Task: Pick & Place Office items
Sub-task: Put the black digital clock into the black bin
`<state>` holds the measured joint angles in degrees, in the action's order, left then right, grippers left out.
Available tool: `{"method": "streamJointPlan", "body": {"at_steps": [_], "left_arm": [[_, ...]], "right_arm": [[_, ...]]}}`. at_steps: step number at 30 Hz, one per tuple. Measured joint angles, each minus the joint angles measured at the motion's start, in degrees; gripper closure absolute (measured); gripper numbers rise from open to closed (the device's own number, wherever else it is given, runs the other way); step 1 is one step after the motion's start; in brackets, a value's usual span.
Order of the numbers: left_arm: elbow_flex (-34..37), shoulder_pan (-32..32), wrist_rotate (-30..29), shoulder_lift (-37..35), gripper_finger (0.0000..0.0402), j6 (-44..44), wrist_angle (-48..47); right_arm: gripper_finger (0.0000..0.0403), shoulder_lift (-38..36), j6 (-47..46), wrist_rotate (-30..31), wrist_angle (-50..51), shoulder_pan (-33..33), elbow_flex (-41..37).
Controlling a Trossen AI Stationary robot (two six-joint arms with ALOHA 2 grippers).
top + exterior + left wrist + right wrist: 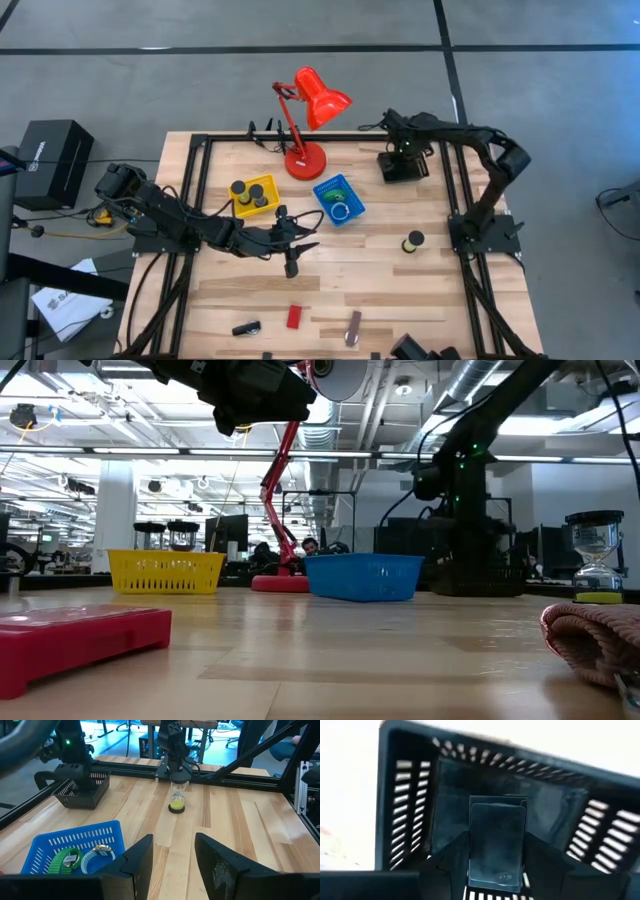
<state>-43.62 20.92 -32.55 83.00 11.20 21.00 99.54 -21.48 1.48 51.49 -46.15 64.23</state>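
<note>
Reaching for a dark flat card (497,842) in the black tray (410,785) at far right: right gripper (496,870). Left gripper (172,862) mid-table, fingers parted, empty.

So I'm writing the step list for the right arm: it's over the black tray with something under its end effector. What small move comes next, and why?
Probably lower and close the fingers to grasp it. The right end effector is part open over a flat black block in the black mesh tray, whose walls ring it in the wrist view. The left end effector hangs open and empty mid-table.
</note>
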Motion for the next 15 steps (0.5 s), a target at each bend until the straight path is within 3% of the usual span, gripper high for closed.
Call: {"method": "streamJointPlan", "body": {"at_steps": [15], "left_arm": [[0.0, 0.0, 0.01, 0.0, 0.0262, 0.17, -0.01]], "right_arm": [[0.0248, 0.14, -8.69, 1.51, 0.74, 0.94, 0.0]]}}
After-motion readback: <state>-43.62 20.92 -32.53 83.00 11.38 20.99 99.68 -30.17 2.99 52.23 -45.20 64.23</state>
